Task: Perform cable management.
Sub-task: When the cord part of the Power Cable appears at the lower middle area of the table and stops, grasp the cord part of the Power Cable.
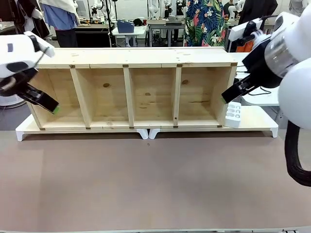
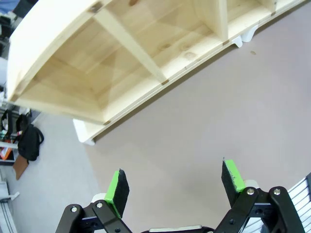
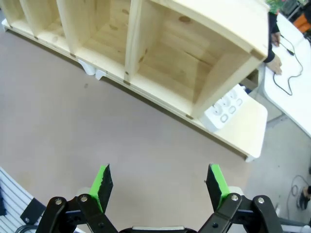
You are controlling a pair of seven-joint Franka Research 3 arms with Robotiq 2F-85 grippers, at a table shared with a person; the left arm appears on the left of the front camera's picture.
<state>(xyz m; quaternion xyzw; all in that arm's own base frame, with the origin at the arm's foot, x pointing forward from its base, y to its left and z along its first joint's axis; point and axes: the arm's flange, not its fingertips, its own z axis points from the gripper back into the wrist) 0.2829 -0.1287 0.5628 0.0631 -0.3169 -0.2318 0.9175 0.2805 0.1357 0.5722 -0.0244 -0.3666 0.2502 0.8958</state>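
A thin black cable trails over the white side table past the shelf's right end; its plug is not visible. The cable also peeks out behind my right arm in the front view. My left gripper hangs in front of the shelf's leftmost compartment. In its wrist view, the left gripper is open over bare tabletop with nothing between its fingers. My right gripper hovers by the shelf's right end wall, just above the white power strip. The right gripper is open and holds nothing.
A long wooden shelf with several open compartments lies along the table's far side on a white base. The brown tabletop stretches in front of it. A person's hand rests on the side table near the cable.
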